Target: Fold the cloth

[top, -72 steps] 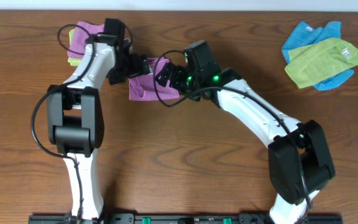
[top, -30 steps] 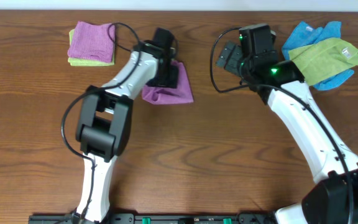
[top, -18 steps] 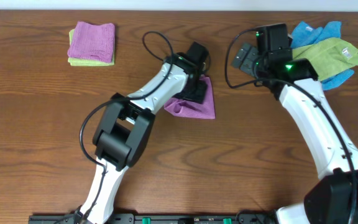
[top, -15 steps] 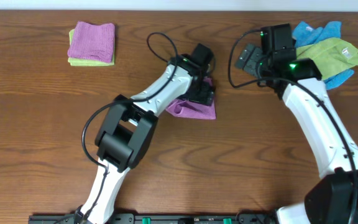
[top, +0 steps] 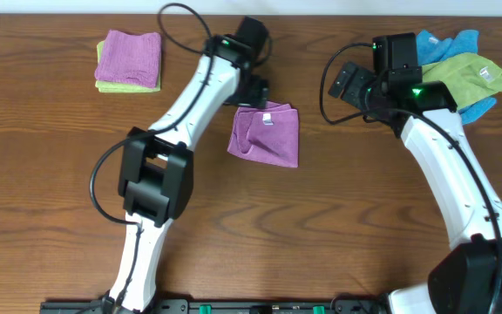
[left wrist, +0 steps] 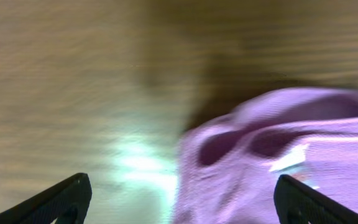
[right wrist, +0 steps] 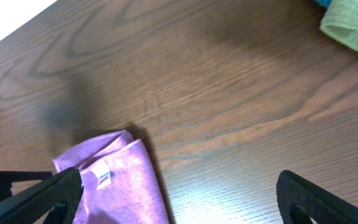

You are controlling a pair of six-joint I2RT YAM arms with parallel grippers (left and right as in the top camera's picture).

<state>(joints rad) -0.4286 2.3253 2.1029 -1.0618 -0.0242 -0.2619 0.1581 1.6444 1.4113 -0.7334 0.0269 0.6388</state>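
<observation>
The purple cloth [top: 265, 135] lies folded on the table's middle, its small white tag [top: 269, 119] facing up near the far edge. It also shows in the left wrist view [left wrist: 291, 168], blurred, and in the right wrist view [right wrist: 114, 183]. My left gripper [top: 253, 90] is open and empty, just beyond the cloth's far left corner. My right gripper [top: 349, 83] is open and empty, to the right of the cloth, above bare wood.
A folded purple cloth on a lime-green one [top: 129, 61] sits at the far left. A heap of blue and lime-green cloths [top: 456, 74] lies at the far right, next to my right arm. The green one's edge shows in the right wrist view [right wrist: 353, 25].
My left gripper dragged the cloth to the right, let go of it and pulled back to the far side. My right gripper moved right, off the cloth, and stays there.
</observation>
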